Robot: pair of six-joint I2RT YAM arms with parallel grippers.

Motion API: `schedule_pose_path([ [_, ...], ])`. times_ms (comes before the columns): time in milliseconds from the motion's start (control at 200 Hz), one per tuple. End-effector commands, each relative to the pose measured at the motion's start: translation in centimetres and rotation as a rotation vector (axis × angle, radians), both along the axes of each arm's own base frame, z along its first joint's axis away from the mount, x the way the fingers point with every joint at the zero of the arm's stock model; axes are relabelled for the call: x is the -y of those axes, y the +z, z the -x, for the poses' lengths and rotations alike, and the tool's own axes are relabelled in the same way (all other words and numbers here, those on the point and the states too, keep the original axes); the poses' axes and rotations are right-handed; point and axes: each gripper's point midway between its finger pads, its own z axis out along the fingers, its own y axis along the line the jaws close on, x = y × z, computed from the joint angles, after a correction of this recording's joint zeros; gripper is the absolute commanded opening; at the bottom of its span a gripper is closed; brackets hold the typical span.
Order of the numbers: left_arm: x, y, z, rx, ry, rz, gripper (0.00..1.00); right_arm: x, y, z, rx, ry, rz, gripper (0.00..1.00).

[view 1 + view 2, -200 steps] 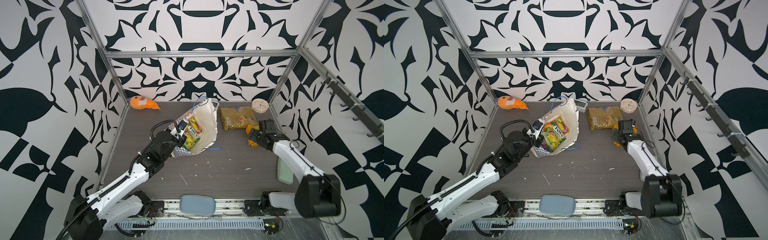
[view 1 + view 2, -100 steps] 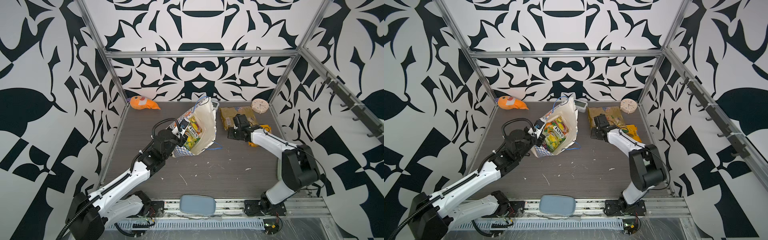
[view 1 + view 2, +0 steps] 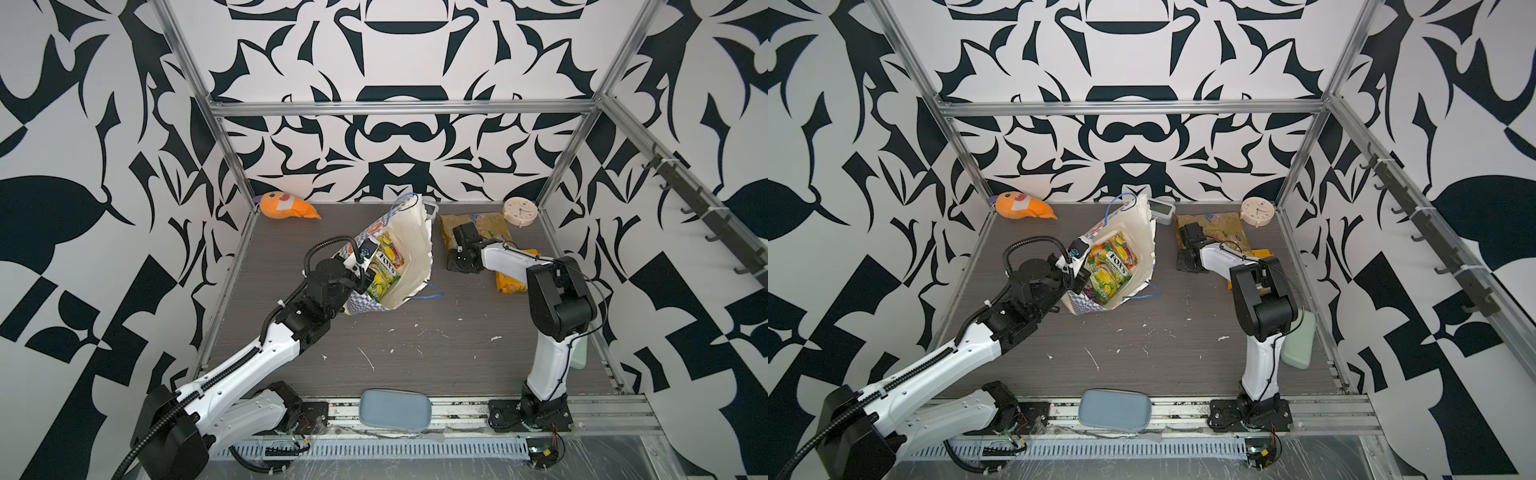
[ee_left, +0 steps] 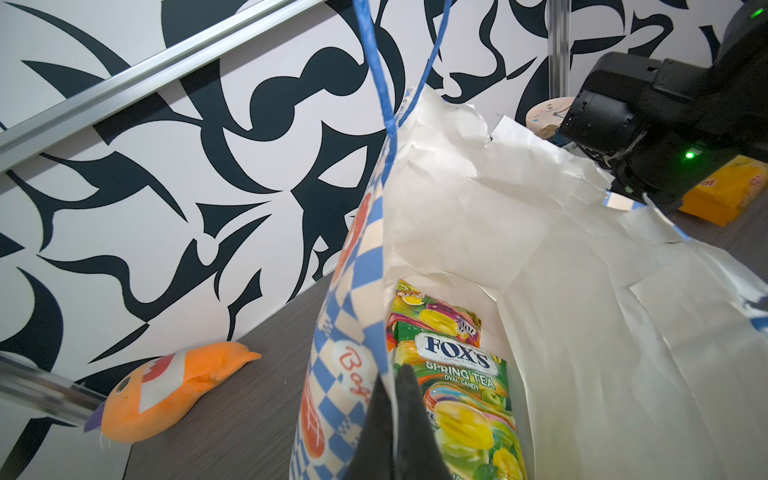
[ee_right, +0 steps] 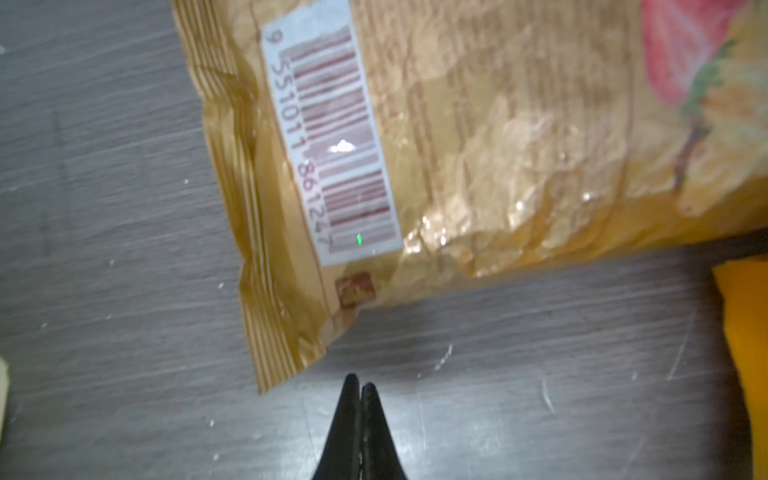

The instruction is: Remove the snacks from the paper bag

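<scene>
The paper bag (image 3: 409, 249) leans open near the table's middle, its white inside showing in both top views. My left gripper (image 4: 392, 374) is shut on the bag's checkered near wall. A green-yellow "FOX'S" snack packet (image 4: 461, 374) lies inside with more packets under it. My right gripper (image 5: 360, 380) is shut on nothing, just above the table off the corner of the large olive-gold packet (image 5: 478, 145). That packet (image 3: 486, 224) lies at the back right. A yellow-orange packet (image 3: 513, 280) lies on the table behind the right arm.
An orange plush toy (image 3: 286, 206) lies at the back left. A round cream clock (image 3: 520, 212) stands in the back right corner, and a small white digital clock (image 3: 1162, 209) behind the bag. A blue-grey pad (image 3: 395, 408) sits at the front edge, a green pad (image 3: 1298, 343) at the right.
My right gripper moved away from the yellow-orange packet, shut, and swung left to the olive-gold packet's corner. The left gripper kept its hold on the bag.
</scene>
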Motion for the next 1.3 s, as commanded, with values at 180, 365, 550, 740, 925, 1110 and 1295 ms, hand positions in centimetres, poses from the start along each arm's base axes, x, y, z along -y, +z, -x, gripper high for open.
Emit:
schedule_pose_path([
  [180,0.0,3.1,0.6,0.067,-0.018,0.052,0.00,1.1,2.7,-3.2,0.111,-0.023,0.085,0.00],
  [365,0.1,3.0,0.6,0.066,-0.017,0.053,0.00,1.5,3.4,-3.4,0.129,-0.031,0.101,0.00],
  [550,0.0,3.1,0.7,0.070,-0.019,0.054,0.00,1.3,5.2,-3.5,0.147,0.022,0.116,0.00],
  [740,0.0,2.8,0.6,0.067,-0.015,0.047,0.00,-0.4,12.5,-1.7,0.293,0.090,-0.015,0.05],
  [925,0.2,2.3,0.5,0.061,-0.020,0.033,0.00,-3.7,26.0,4.0,0.637,0.287,-0.218,0.08],
  [1110,0.5,2.9,0.2,0.091,-0.030,0.013,0.00,-11.2,32.4,13.1,0.712,0.765,-0.445,0.08],
  [1295,1.0,3.5,-0.2,0.124,-0.034,0.006,0.00,-15.6,28.5,15.3,0.582,0.907,-0.396,0.08],
])
